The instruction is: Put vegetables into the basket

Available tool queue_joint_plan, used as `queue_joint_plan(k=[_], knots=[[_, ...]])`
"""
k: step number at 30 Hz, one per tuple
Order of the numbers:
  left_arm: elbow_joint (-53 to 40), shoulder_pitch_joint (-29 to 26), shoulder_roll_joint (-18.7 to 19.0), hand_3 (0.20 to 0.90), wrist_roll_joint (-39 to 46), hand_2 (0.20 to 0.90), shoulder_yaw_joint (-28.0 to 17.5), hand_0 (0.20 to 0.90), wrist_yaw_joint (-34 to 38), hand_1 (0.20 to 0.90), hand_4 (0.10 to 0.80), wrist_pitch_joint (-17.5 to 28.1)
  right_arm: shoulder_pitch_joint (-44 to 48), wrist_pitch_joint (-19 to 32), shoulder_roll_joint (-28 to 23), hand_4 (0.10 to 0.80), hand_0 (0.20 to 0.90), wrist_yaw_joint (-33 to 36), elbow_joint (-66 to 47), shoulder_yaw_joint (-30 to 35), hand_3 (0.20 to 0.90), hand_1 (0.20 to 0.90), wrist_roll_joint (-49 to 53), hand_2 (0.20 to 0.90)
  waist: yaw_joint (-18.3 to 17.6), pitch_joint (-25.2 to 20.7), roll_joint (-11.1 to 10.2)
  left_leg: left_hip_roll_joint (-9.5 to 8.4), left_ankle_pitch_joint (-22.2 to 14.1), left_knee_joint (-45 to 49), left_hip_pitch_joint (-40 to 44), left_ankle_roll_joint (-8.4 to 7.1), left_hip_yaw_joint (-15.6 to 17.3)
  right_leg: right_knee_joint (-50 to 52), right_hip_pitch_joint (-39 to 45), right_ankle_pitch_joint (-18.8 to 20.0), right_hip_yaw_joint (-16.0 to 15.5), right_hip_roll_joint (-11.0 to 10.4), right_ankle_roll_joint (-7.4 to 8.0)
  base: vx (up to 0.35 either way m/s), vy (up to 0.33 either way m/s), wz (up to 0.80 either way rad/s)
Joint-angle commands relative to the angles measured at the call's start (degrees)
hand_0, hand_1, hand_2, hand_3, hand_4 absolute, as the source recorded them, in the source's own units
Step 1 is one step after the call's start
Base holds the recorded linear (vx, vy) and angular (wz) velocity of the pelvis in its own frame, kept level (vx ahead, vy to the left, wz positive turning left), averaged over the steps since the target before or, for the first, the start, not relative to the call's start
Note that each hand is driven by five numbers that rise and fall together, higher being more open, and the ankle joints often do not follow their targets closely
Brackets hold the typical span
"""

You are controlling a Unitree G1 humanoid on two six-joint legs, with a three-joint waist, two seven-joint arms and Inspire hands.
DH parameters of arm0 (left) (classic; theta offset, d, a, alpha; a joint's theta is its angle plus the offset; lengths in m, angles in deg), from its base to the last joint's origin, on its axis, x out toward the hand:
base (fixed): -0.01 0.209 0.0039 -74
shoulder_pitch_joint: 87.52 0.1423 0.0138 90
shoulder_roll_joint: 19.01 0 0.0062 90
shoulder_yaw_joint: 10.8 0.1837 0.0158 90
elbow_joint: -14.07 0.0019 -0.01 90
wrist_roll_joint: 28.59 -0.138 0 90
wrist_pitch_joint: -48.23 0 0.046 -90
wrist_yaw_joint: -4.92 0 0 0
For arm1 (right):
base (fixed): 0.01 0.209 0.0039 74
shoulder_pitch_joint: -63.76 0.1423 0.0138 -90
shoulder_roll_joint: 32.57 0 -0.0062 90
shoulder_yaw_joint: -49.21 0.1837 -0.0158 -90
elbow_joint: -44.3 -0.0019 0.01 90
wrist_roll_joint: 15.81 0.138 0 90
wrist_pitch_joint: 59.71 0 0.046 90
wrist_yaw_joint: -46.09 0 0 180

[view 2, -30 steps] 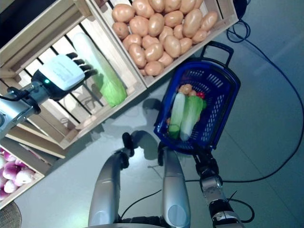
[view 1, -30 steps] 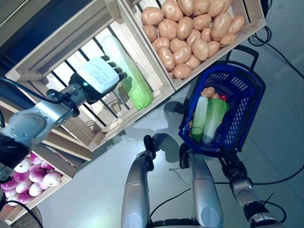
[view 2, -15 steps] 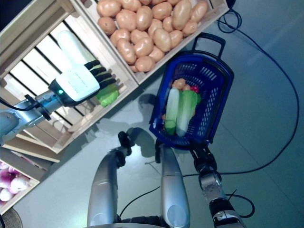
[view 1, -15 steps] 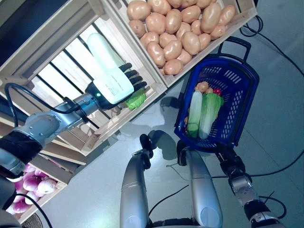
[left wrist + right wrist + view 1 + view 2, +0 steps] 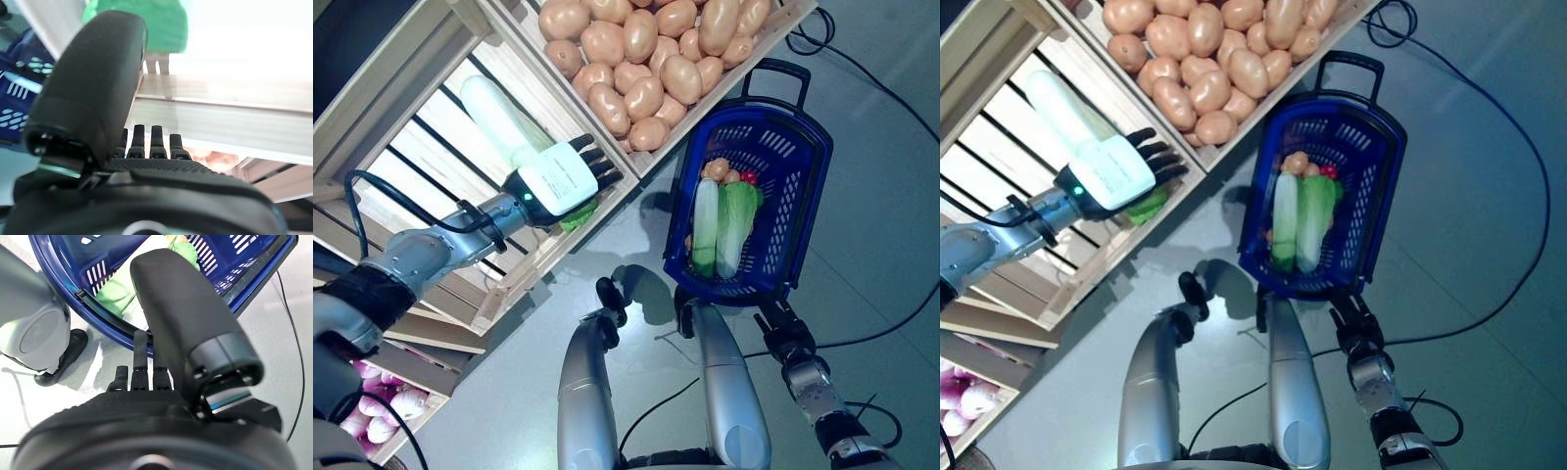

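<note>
Left eye view: the left hand [image 5: 558, 181], fingers straight and together, lies over the leafy near end of the cabbage [image 5: 499, 117] in the slatted crate [image 5: 421, 127], its long axis running far-left, while the right hand [image 5: 783, 338], fingers straight, rests under the basket [image 5: 803, 196] well right.

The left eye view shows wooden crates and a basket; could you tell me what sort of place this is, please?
Probably a mock grocery produce stand: slatted wooden crates hold potatoes, a long cabbage and purple onions, beside a blue shopping basket.
</note>
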Motion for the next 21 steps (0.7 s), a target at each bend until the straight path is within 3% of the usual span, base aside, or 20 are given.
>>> queue_joint_plan(k=[1,21], knots=[[-0.7,-5.7,1.4,0.9,2.5,0.9,-2.2,0.9,0.8,0.9,0.8,-4.2,-3.7,0.5,-3.0,0.8,0.9,1.2,-1.1,1.1,0.9,0.9,-1.2,0.9,-0.3,-0.2,-0.5,1.32,-6.1,3.6,-1.7,-1.11,-0.3,-6.4,-1.0,8.5,-0.8,-2.0,2.62,0.0,0.0,0.0],[9.9,2.3,-2.8,0.9,-1.1,0.9,-7.8,0.9,6.7,0.9,0.8,-7.7,-4.5,1.2,-2.8,0.8,0.9,3.8,-5.3,0.3,0.9,0.9,-0.8,0.9,1.0,-0.2,-2.0,1.17,-6.8,5.1,-5.8,-0.64,-0.9,-6.1,-4.8,9.5,-1.1,-2.8,3.14,-0.003,0.005,0.0]])
